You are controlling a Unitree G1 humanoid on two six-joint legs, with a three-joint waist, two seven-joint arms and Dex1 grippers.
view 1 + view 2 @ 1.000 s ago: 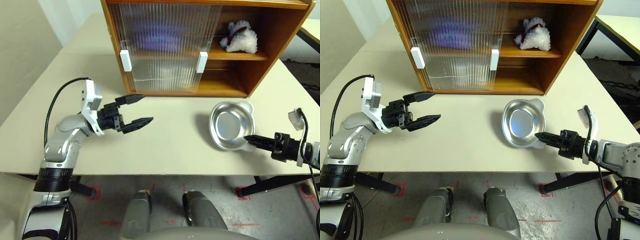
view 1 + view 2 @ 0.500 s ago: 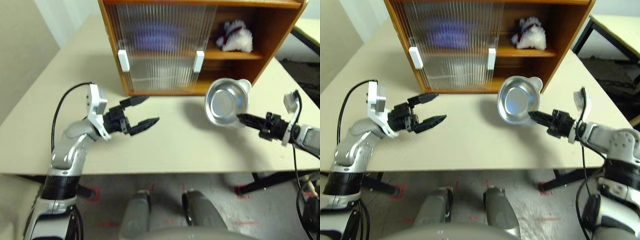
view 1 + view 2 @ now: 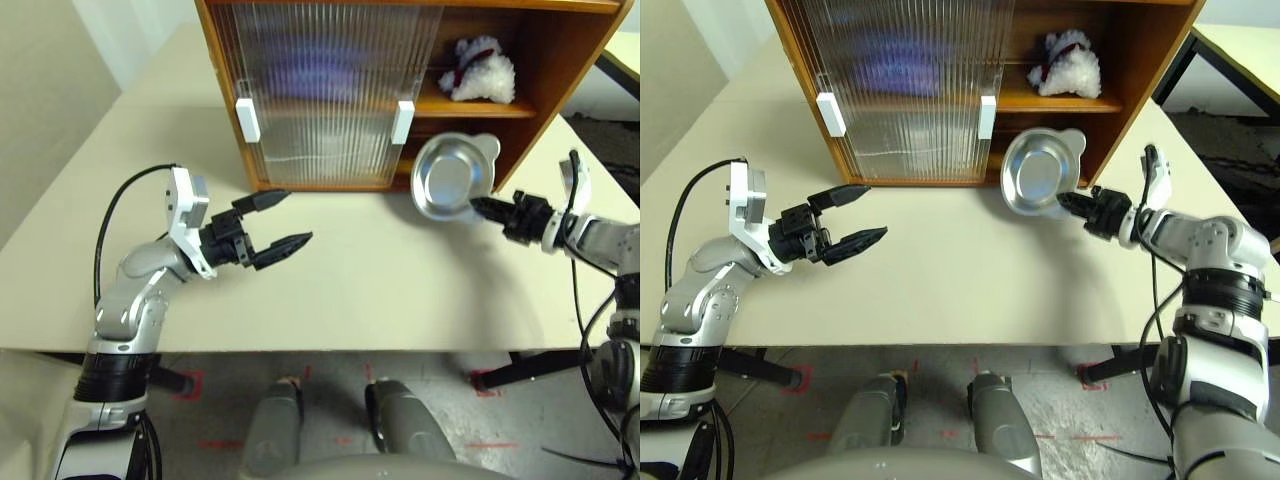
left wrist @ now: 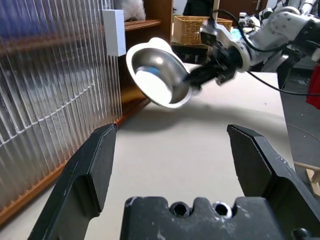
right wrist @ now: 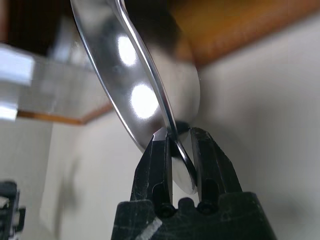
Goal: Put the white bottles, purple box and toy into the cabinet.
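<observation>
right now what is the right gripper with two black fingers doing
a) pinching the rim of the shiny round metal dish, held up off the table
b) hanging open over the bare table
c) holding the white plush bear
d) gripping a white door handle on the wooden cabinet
a: the right gripper is shut on the rim of the shiny round metal dish, lifted in front of the orange-brown wooden cabinet.

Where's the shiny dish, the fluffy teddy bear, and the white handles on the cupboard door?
Shiny dish (image 3: pixel 452 180): left eye view, on the middle of its bowl.
Teddy bear (image 3: pixel 485 72): left eye view, on its white fluffy body, upper shelf.
White handle (image 3: pixel 249 120): left eye view, on the middle of the left one.
</observation>
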